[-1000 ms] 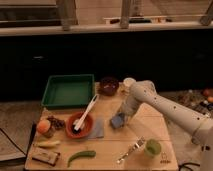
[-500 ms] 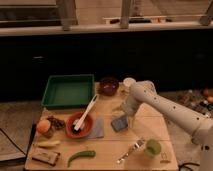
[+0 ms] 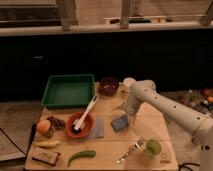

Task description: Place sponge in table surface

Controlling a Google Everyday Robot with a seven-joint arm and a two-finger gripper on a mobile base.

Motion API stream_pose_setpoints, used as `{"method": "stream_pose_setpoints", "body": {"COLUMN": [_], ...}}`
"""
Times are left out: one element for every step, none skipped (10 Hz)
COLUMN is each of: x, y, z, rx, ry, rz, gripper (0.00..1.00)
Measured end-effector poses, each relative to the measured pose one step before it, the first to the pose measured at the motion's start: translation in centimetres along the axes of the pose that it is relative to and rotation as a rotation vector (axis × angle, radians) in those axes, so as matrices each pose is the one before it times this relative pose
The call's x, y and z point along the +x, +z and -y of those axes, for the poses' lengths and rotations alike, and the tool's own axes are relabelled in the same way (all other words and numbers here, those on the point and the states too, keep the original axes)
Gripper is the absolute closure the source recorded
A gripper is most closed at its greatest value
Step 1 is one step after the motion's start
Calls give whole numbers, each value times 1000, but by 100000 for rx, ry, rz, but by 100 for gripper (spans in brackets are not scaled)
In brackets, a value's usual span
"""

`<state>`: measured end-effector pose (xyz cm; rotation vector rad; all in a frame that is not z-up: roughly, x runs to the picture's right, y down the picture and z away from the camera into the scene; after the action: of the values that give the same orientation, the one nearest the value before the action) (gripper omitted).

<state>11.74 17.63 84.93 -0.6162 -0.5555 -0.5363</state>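
The small blue-grey sponge point(image 3: 120, 122) sits on the light wooden table surface point(image 3: 150, 125), right of the grey cloth point(image 3: 97, 128) and the red bowl point(image 3: 79, 126). My gripper point(image 3: 128, 113) hangs just above and behind the sponge's right edge, at the end of the white arm point(image 3: 165, 106) that comes in from the right. Whether the gripper still touches the sponge does not show.
A green tray point(image 3: 68, 91) is at the back left, with a dark bowl point(image 3: 108, 85) and a white cup point(image 3: 128, 82) beside it. A white brush point(image 3: 86, 114) lies across the red bowl. Front: fruit point(image 3: 44, 127), green vegetable point(image 3: 81, 156), metal utensil point(image 3: 131, 150), green cup point(image 3: 152, 147).
The sponge has come down slightly and now looks flat on the tabletop; the gripper has stayed just above it.
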Motion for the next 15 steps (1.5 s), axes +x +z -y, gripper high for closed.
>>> {"method": "stream_pose_setpoints", "body": {"x": [221,257,165,190,191,192,89,-10,-111,-2,93,10,-31,-73,12], "y": [-394,-424,-248,-280,-266,-202,-42,-16,59,8,-40,-15,17,32,-3], "z": [-140,-109,-23,6,7,-140,-222,49,134,3,-106,6,48,97,-12], "rx": [356,279,32,-92,46,-154,-440,68,-67,10,81,59,7,-1,5], "ry": [673,617,371,328,374,531,351,-38,-293,-12,244,23,-87,-189,29], "rz": [-877,-930,-612,-730,-638,-495,-130,-23,59,0,-49,-16,14,38,-10], "gripper": [20,20,20,20,20,20,20,20,20,20,20,20,20,20,20]}}
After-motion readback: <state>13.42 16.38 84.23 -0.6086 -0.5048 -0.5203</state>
